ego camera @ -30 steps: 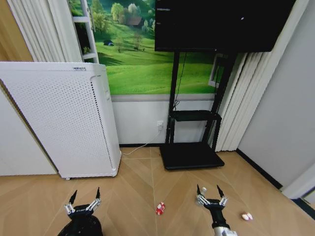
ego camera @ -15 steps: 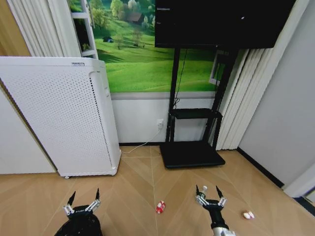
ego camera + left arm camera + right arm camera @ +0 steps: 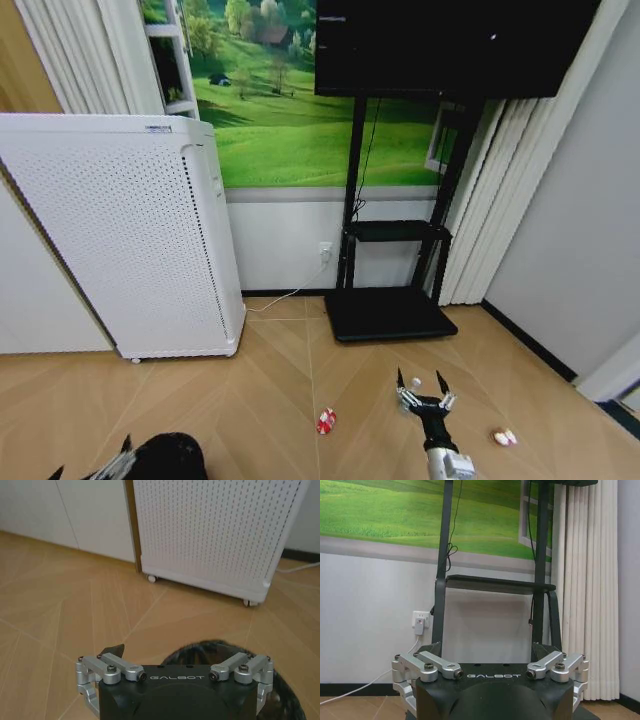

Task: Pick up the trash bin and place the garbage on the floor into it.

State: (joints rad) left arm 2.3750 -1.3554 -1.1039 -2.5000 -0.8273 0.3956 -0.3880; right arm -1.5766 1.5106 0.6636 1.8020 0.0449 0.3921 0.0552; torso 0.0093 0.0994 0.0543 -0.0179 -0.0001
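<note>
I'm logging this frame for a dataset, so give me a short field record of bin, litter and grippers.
trash bin: black round top at the head view's bottom edge, under the left gripper
left gripper: open, low over the bin rim
right gripper: open, raised above the floor
garbage: red-and-white wrapper and white-and-pink scrap lying on the floor
</note>
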